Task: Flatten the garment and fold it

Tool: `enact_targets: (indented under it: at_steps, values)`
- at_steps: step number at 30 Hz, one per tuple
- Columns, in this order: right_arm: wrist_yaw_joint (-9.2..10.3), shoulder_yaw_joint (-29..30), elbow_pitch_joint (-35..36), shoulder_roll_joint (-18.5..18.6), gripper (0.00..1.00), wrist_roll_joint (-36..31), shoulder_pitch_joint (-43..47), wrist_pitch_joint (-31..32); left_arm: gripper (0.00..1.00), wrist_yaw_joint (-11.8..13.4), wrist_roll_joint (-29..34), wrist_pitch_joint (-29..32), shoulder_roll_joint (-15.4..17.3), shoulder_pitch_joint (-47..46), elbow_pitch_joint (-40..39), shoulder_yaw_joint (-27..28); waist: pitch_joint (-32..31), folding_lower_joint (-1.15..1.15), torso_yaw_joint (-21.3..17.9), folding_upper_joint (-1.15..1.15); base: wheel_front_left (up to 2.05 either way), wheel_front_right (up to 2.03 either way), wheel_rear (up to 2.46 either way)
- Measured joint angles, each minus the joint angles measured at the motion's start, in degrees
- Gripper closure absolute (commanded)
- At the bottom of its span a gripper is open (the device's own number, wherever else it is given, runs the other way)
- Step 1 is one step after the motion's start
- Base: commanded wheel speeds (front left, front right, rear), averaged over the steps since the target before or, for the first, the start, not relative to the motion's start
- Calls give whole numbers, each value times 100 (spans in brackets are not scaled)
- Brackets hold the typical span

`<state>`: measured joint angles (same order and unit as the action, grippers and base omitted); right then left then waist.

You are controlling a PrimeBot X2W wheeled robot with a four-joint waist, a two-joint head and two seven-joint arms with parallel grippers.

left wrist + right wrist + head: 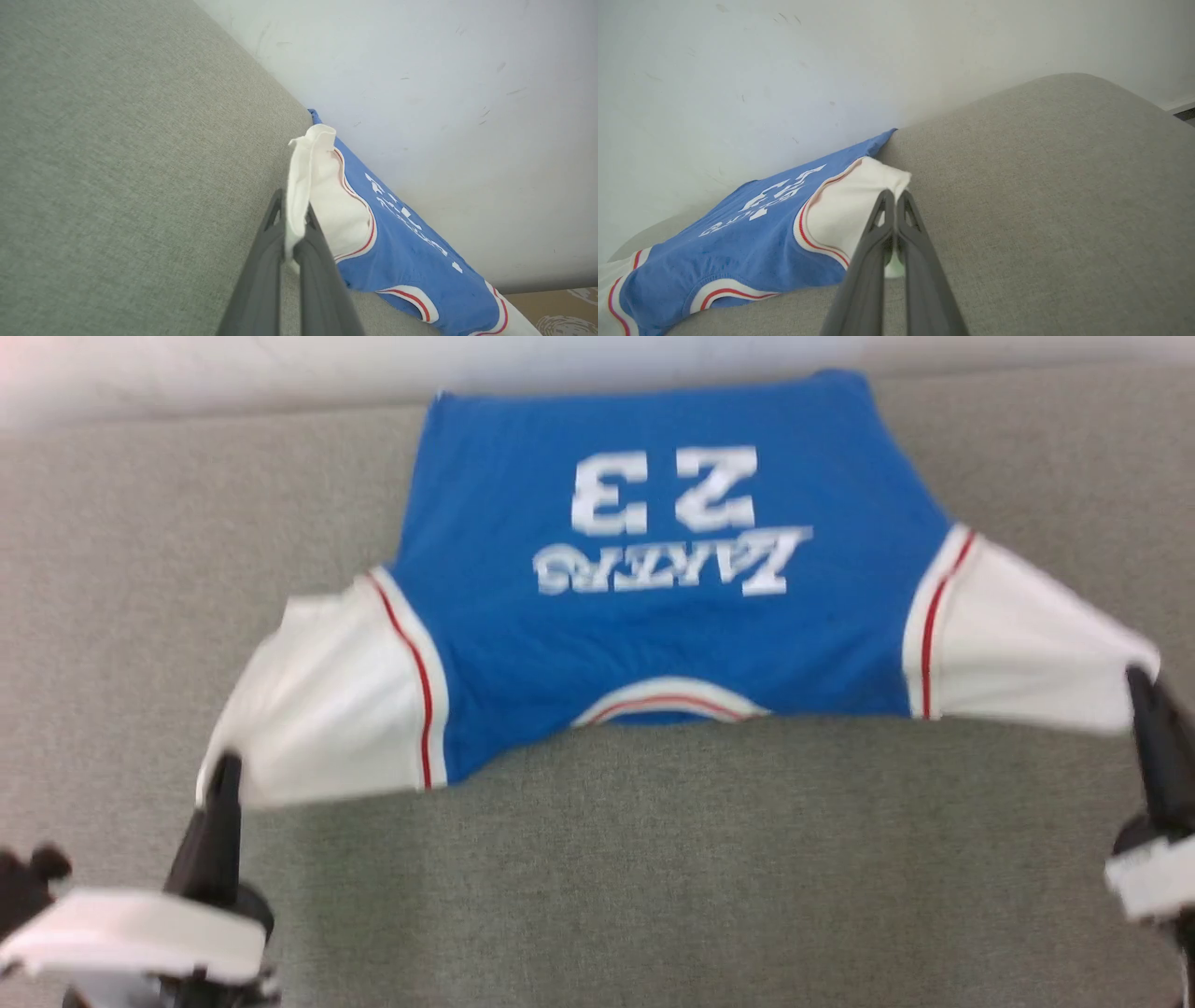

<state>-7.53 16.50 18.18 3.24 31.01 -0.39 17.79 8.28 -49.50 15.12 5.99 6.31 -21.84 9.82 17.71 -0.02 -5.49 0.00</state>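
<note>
The royal-blue jersey T-shirt with white sleeves (653,625) is stretched between the left gripper (224,775) and right gripper (1141,683), each clamped on a sleeve hem. Flattening seems underway; folding is not yet begun.

The shirt (653,625) is soft, matt jersey cloth. The cushion (653,859) beneath it is coarse-woven fabric. The fingers (261,284) look matt plastic; the wall (420,70) behind it, scuffed matt paint.

Blurred thru-out head view: garment (653,625) lettering & hem soft. Cropped at frame edge right of garment: most of right gripper (1139,679). Cropped below garment: left gripper (224,767) base. Hidden betw. pinched fingers (317,270) in wrist views: sleeve cuff bits; far sleeves cut off.
</note>
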Motion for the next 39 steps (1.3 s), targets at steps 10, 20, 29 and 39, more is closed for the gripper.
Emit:
enact_targets:
  at_steps: [10,20,29,39]
  values:
    - [-1,722,-531,-30,100,311,1445,223,100,-177,-476,410,89,1578,-226,350,-684,0,30,0,0,0,0]
    - [-2,932,-750,-41,100,433,2168,808,100,-460,-767,561,99,2481,-219,570,-1096,1,-12,0,0,0,0]
    - [-1,623,-1249,-40,100,-27,2122,747,100,-478,-419,552,169,2292,-232,218,-1232,1,5,0,0,0,0]
    - [0,301,-2146,-42,0,-541,1700,326,100,-419,-21,555,172,1958,-554,-214,-1204,2,-29,0,0,0,0]
